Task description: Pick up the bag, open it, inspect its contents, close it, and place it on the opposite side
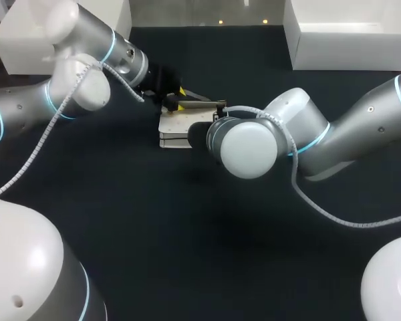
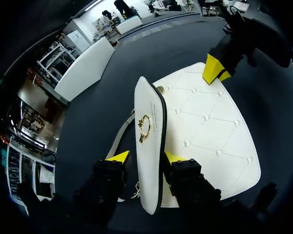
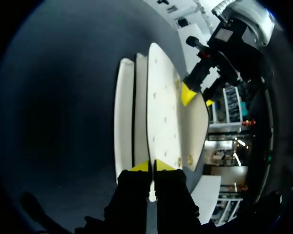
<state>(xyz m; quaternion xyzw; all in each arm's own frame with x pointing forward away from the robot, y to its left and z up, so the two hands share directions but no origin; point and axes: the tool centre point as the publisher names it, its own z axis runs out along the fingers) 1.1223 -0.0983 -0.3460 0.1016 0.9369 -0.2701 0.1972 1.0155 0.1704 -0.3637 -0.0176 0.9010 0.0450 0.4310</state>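
Left gripper [image 2: 147, 157]: narrowed onto the bag's flap [image 2: 149, 122], which is held upright between the two fingers.
Bag [image 1: 174, 126]: white and quilted, laid flat at the middle of the dark table [image 1: 140, 221], between the two arms.
Right gripper [image 3: 152, 165]: nearly closed, with the bag's thin edge pinched between its tips.

The right gripper [image 3: 152, 166] pinches the white bag [image 3: 161, 107] by its near edge, the left gripper [image 3: 198, 97] ahead at its flap
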